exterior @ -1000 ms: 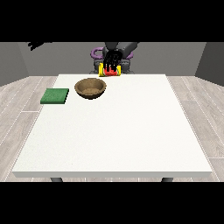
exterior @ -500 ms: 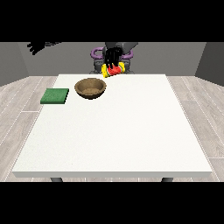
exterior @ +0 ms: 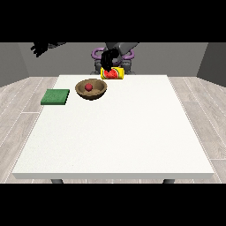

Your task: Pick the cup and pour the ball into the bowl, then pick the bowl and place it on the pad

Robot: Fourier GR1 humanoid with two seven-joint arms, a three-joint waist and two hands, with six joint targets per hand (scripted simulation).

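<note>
1. While the cup [exterior: 112, 73] lies tipped on its side at the upper centre of the frame, above the far edge of the table [exterior: 119, 132], it reads as a light, stiff, smooth-walled item; yellow with a red-and-green mark. Best taken round its side wall.
2. Ball [exterior: 88, 87]: small, red, resting inside the bowl; likely light and free to roll, so the bowl wants level carrying.
3. Bowl [exterior: 91, 89]: brown, wood-like, rigid, shallow, standing on the table just below and left of the cup. Judged moderately light; the rim is the likely place to take hold.
4. Pad [exterior: 55, 96]: green, flat, left of the bowl and apart from it; probably soft, a stable landing place.
5. Hand at the view's right [exterior: 109, 59]: reached down from the upper centre, fingers wrapped over the cup and keeping it tilted.
6. Hand at the view's left [exterior: 40, 47]: raised at the upper left, clear of the table, holding nothing; finger spread cannot be told.
</note>
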